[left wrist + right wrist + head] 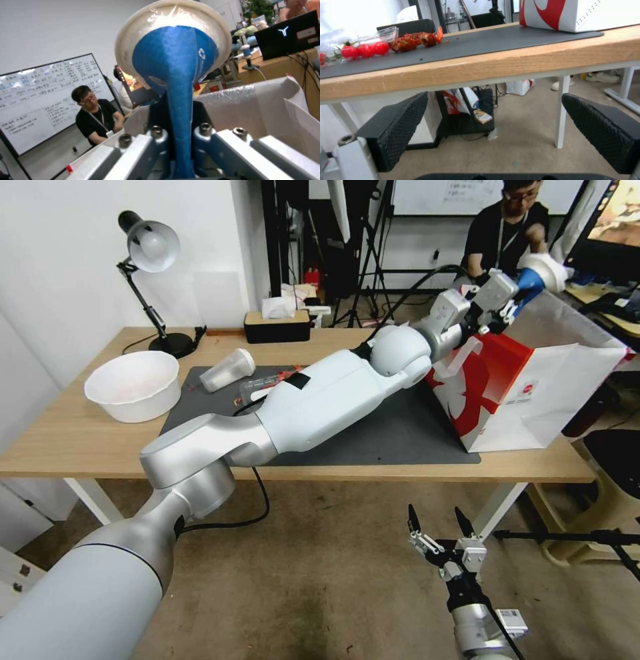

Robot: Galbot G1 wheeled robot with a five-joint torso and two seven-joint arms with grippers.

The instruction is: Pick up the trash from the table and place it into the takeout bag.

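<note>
Blue-and-white paper cup [173, 50], print illegible, pinched by left gripper [517, 303] above takeout bag [533, 387].

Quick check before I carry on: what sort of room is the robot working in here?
Likely an office or lab workspace: a written-on whiteboard on the wall, a laptop on a neighbouring desk, and a desk lamp on the light-wood table.
</note>
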